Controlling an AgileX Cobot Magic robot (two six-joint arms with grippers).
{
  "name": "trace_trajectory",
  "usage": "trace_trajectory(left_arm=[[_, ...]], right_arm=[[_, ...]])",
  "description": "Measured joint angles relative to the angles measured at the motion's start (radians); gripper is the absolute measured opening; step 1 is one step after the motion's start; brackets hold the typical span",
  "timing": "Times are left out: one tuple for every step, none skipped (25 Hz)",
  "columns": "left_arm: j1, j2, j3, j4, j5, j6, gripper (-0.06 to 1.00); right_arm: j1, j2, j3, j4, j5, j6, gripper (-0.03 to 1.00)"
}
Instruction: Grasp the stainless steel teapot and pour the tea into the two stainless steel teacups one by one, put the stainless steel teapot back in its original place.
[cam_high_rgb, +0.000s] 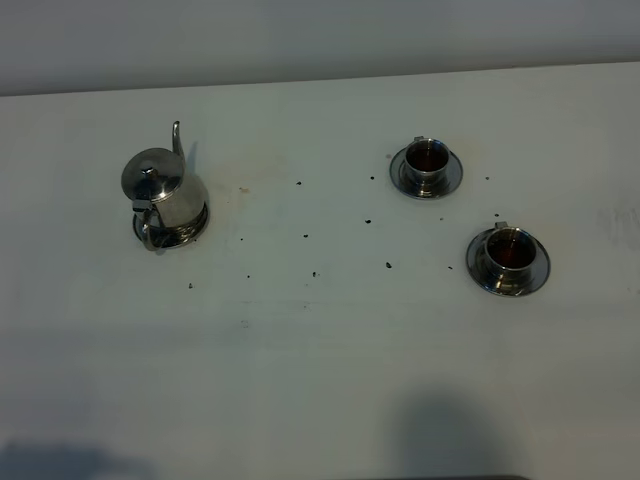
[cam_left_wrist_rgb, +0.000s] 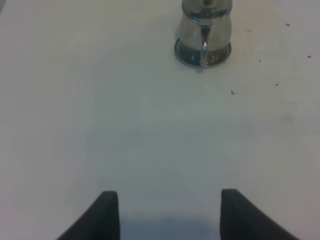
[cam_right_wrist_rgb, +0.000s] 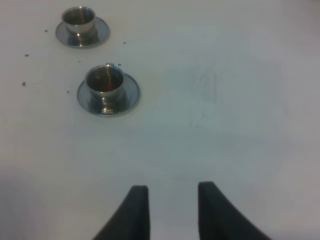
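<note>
The stainless steel teapot (cam_high_rgb: 163, 192) stands upright on its round steel coaster (cam_high_rgb: 195, 228) at the left of the white table, spout pointing away. It also shows in the left wrist view (cam_left_wrist_rgb: 205, 27), on the coaster (cam_left_wrist_rgb: 186, 51). Two steel teacups on saucers stand at the right, one farther back (cam_high_rgb: 427, 160) and one nearer (cam_high_rgb: 507, 254); both hold dark reddish-brown tea (cam_high_rgb: 428, 156). They also show in the right wrist view, the nearer (cam_right_wrist_rgb: 105, 85) and the farther (cam_right_wrist_rgb: 79, 22). My left gripper (cam_left_wrist_rgb: 170, 212) is open and empty, well back from the teapot. My right gripper (cam_right_wrist_rgb: 173, 207) is mostly closed and empty, away from the cups.
Several small dark specks (cam_high_rgb: 388, 265) lie scattered on the white table (cam_high_rgb: 320, 350) between the teapot and the cups. The table's far edge meets a pale wall (cam_high_rgb: 300, 40). Neither arm shows in the exterior high view.
</note>
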Motion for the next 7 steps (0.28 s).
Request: trace_trajectory(left_arm=[[0.000, 0.000, 0.000, 0.000, 0.000, 0.000, 0.48], [0.000, 0.000, 0.000, 0.000, 0.000, 0.000, 0.48], [0.000, 0.000, 0.000, 0.000, 0.000, 0.000, 0.48], [0.000, 0.000, 0.000, 0.000, 0.000, 0.000, 0.48], [0.000, 0.000, 0.000, 0.000, 0.000, 0.000, 0.48], [0.000, 0.000, 0.000, 0.000, 0.000, 0.000, 0.48], [0.000, 0.000, 0.000, 0.000, 0.000, 0.000, 0.48]], right_arm=[[0.000, 0.000, 0.000, 0.000, 0.000, 0.000, 0.23], [0.000, 0.000, 0.000, 0.000, 0.000, 0.000, 0.23], [0.000, 0.000, 0.000, 0.000, 0.000, 0.000, 0.23], [0.000, 0.000, 0.000, 0.000, 0.000, 0.000, 0.23], [0.000, 0.000, 0.000, 0.000, 0.000, 0.000, 0.23], [0.000, 0.000, 0.000, 0.000, 0.000, 0.000, 0.23], [0.000, 0.000, 0.000, 0.000, 0.000, 0.000, 0.23]])
